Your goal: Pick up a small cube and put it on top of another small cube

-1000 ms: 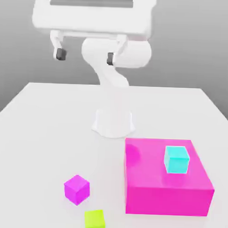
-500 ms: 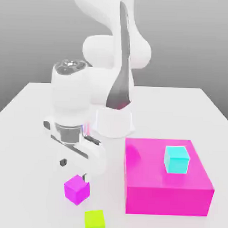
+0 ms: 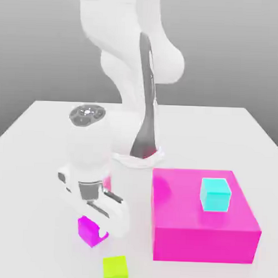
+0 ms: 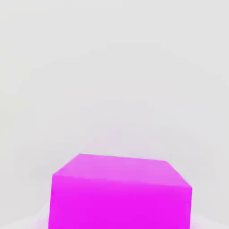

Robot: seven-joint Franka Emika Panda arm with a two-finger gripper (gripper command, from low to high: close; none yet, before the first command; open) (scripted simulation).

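White table: pincer seemingly astride magenta cube.

Counter: we see everything resting on it.
Big block: exterior view's right.
Cube on block: atop it.
Left cube: under the pincer, perhaps touching.
Front cube: nearest edge, just beside left cube.
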